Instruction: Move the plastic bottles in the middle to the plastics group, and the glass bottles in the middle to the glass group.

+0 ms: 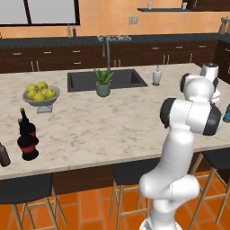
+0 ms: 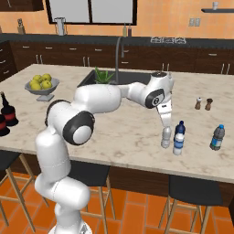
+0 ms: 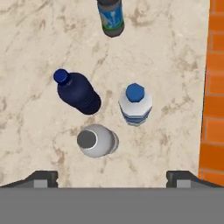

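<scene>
Looking straight down in the hand view, the plain clear plastic bottle [image 3: 96, 141] stands upright just ahead of my open gripper [image 3: 112, 178], untouched by either finger. The blue-labelled plastic bottle [image 3: 135, 105] and the small dark-blue bottle [image 3: 78, 92] stand close by it, with the dark grey bottle [image 3: 110, 17] with a blue-green label farther off. From the right base view my gripper [image 2: 166, 122] hangs right above the plain bottle [image 2: 166, 138]. At the counter's left end, two black glass bottles with red bands [image 1: 28, 143] stand next to a stubby brown bottle [image 1: 3, 155].
The counter's front edge runs close beside the plastic bottles, with orange floor [image 3: 214, 87] below. Salt and pepper shakers [image 2: 203, 103] stand behind them. A fruit bowl [image 1: 41, 94], a potted plant [image 1: 103, 83], the sink [image 1: 81, 81] and a soap dispenser [image 1: 157, 75] sit farther back.
</scene>
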Available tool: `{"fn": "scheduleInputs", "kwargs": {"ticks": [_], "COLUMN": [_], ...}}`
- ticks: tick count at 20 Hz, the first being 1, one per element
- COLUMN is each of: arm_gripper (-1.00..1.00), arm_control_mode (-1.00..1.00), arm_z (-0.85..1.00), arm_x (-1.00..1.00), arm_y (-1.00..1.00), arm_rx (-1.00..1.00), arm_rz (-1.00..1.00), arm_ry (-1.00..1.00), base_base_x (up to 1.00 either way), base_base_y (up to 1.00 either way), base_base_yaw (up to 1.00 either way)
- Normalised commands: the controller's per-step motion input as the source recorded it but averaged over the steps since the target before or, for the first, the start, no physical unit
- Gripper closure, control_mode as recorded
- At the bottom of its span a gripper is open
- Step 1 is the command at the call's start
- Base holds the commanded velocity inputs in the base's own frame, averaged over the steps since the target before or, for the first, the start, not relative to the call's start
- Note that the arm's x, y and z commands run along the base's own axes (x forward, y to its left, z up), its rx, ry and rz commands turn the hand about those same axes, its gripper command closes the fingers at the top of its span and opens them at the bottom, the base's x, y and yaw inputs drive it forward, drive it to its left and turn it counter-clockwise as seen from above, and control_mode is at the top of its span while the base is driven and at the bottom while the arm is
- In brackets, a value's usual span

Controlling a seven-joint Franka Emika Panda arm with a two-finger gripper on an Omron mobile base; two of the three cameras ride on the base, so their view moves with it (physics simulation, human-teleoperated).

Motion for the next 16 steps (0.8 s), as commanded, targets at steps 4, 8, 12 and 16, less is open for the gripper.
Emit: {"fn": "scheduleInputs", "kwargs": {"ticks": [4,8,12,16], "arm_gripper": [-1.0,-1.0,-1.0,-1.0], "arm_control_mode": [-1.0,-1.0,-1.0,-1.0], "arm_z": [0.22,0.22,0.19,0.26], "arm_x": [-0.41,-0.29,-0.22,-0.3], "arm_y": [0.58,0.51,0.59,0.64], "arm_rx": [0.0,0.0,0.0,0.0], "arm_rz": [0.23,0.25,0.23,0.23], "arm_ry": [-0.02,0.0,0.0,-0.01], "base_base_x": [0.0,0.0,0.0,0.0], "base_base_y": [0.0,0.0,0.0,0.0], "base_base_yaw": [0.0,0.0,0.0,0.0]}}
